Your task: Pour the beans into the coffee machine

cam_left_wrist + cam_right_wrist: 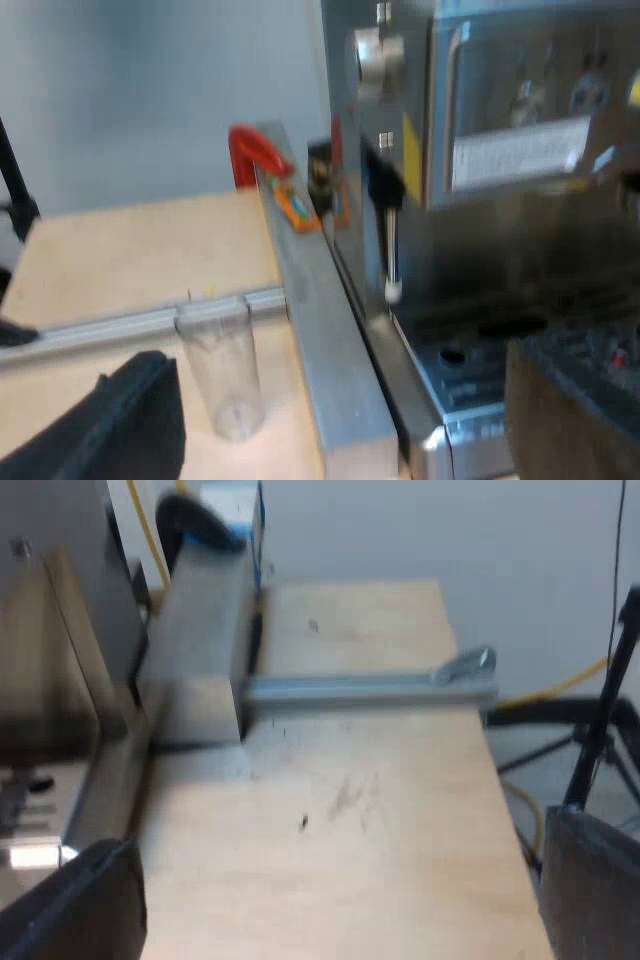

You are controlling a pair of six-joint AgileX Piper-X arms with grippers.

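a clear measuring glass (225, 365), tall and narrow, stands upright on a pale wooden surface (130, 260). it looks empty, see-through from rim to base. it is just beside a metal rail (120, 325) that runs across the surface. near the glass, past a grey metal beam (330, 340), stands the espresso machine (500, 120), a boxy steel body. on its front are a round silver knob (375, 55), a thin steam wand (390, 250) hanging down, and a slotted drip tray (480, 375) at the base.
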